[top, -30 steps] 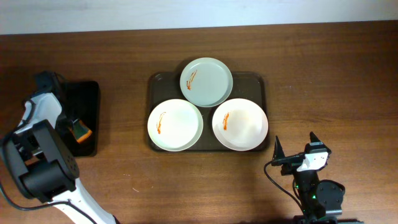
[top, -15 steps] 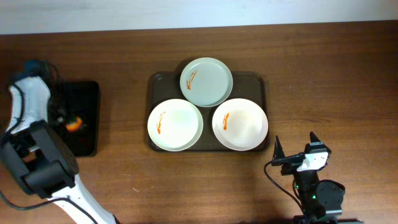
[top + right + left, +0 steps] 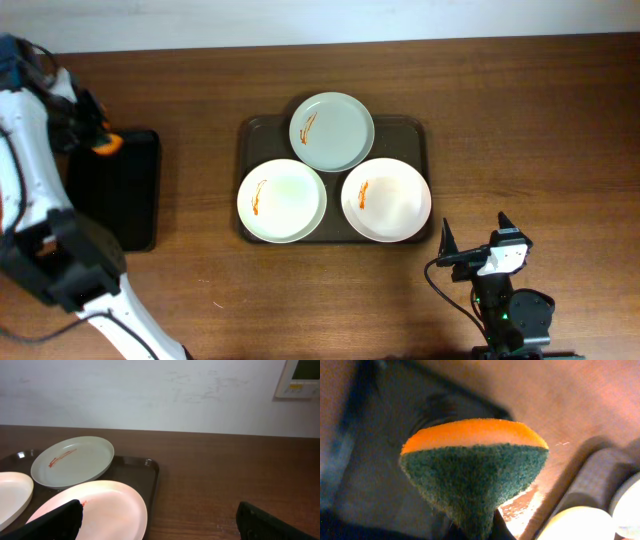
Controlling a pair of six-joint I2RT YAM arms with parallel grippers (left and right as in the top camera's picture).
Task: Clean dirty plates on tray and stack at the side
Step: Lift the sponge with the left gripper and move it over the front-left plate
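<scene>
Three white plates lie on the dark brown tray (image 3: 415, 135): a faintly greenish one (image 3: 332, 131) at the back, one at front left (image 3: 281, 200) and one at front right (image 3: 386, 199). Each carries a thin orange smear. My left gripper (image 3: 97, 140) hangs over the far corner of a small black tray, well left of the plates, shut on an orange-and-green sponge (image 3: 475, 465). My right gripper (image 3: 480, 255) stands open near the table's front edge, just right of the front right plate (image 3: 95, 507), with nothing between its fingers (image 3: 55, 520).
The small glossy black tray (image 3: 115, 195) lies at the table's left side, beneath the sponge. Bare wooden table (image 3: 530, 130) stretches right of the brown tray. A pale wall (image 3: 150, 390) rises behind the table's far edge.
My left gripper shut on the sponge in the black tray, then lifted it and carried it towards the tray's far corner. The right arm and the plates have stayed put.
</scene>
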